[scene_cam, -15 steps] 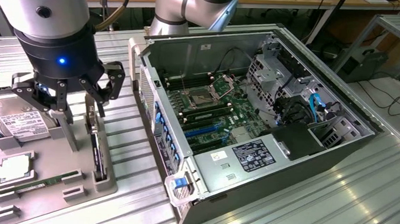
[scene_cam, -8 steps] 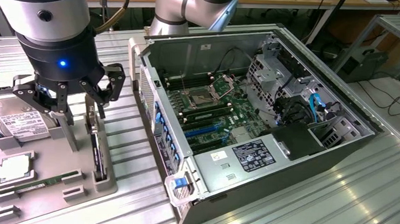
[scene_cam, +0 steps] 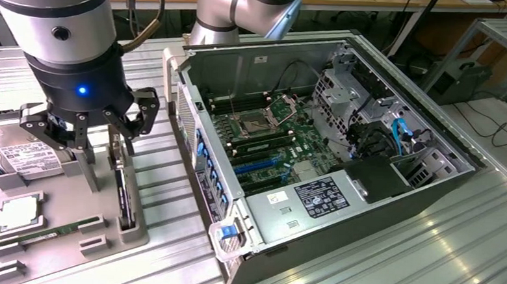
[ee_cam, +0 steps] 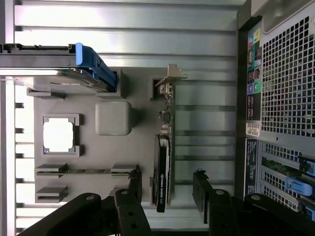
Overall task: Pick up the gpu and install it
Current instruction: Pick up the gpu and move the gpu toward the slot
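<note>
The gpu (scene_cam: 123, 197) stands on its edge in a slot of the grey holder tray (scene_cam: 68, 197), thin and dark from the side. Seen from above, the gpu (ee_cam: 162, 167) is a dark strip with its silver bracket (ee_cam: 170, 78) at the far end. My gripper (scene_cam: 93, 130) hangs over the tray, open, a little above the card. In the wrist view the gripper (ee_cam: 167, 189) has one black finger (ee_cam: 133, 187) on each side of the card's fan end, touching nothing. The open computer case (scene_cam: 425, 190) lies at the exterior view's right, motherboard (scene_cam: 266, 139) exposed.
The tray also holds a hard drive (scene_cam: 23, 153), a processor chip (scene_cam: 20, 211), a memory stick (scene_cam: 49, 232) and a grey upright block (ee_cam: 113, 118) beside the card. The case's rear wall (ee_cam: 288, 73) rises close beside the tray. Everything rests on a ribbed metal table (scene_cam: 403, 267).
</note>
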You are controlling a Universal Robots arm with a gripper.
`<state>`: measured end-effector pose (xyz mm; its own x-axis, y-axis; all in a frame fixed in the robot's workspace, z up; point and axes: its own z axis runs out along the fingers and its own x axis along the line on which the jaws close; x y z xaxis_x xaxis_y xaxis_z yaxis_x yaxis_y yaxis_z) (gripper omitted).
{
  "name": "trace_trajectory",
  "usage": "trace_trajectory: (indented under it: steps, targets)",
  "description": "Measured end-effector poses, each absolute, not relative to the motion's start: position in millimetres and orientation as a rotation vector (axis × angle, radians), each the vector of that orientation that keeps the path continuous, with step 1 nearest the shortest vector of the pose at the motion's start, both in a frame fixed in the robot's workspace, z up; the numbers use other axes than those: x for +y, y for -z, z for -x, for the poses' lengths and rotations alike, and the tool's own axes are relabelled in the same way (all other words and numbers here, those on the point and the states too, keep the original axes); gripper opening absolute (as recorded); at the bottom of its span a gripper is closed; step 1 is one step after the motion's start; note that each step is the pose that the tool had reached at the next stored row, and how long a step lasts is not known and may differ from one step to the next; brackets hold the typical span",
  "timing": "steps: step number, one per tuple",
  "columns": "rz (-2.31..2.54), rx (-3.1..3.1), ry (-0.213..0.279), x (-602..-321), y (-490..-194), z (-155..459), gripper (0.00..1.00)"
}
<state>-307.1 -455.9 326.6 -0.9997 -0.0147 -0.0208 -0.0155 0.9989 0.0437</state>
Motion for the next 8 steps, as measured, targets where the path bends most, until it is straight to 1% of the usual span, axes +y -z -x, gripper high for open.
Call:
trace_trajectory:
  steps: [8]
  targets:
    - [0.024, 3.12, -0.068, -456.9, -317.2, 307.1, 0.54]
